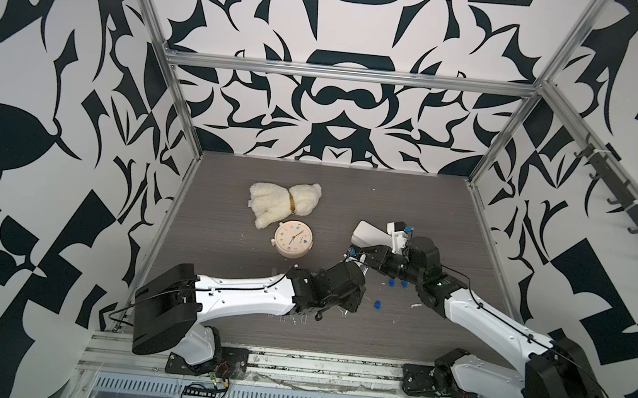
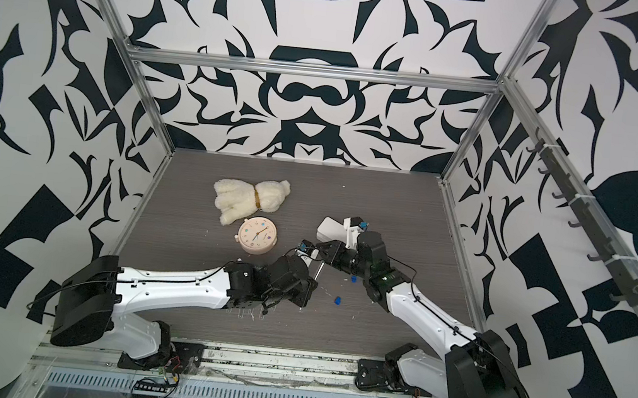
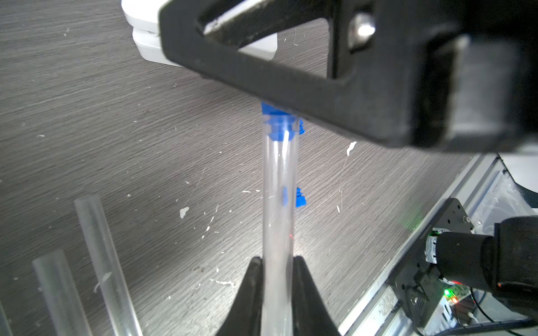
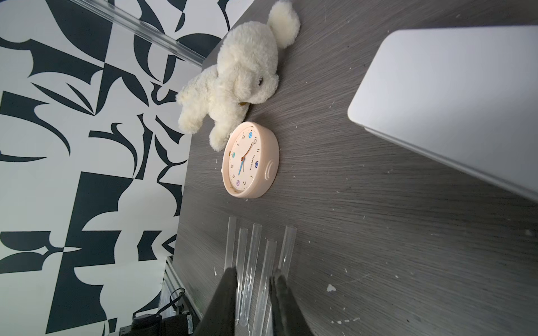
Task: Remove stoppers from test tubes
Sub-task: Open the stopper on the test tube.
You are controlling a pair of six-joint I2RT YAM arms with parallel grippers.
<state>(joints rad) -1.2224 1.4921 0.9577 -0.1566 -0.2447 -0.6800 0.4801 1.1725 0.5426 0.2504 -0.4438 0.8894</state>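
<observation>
Woodgrain tabletop (image 1: 223, 214), clear test tubes (image 4: 252, 253)

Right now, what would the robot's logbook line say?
left gripper: shut on test tube | stopper: in tube | right gripper: at stopper, grip unclear | other tubes: unstoppered, on table | loose stoppers: on table

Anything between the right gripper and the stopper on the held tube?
Nothing visible. The right gripper is at the stopper; one finger partly covers it in the left wrist view. The left gripper clamps the tube.
</observation>
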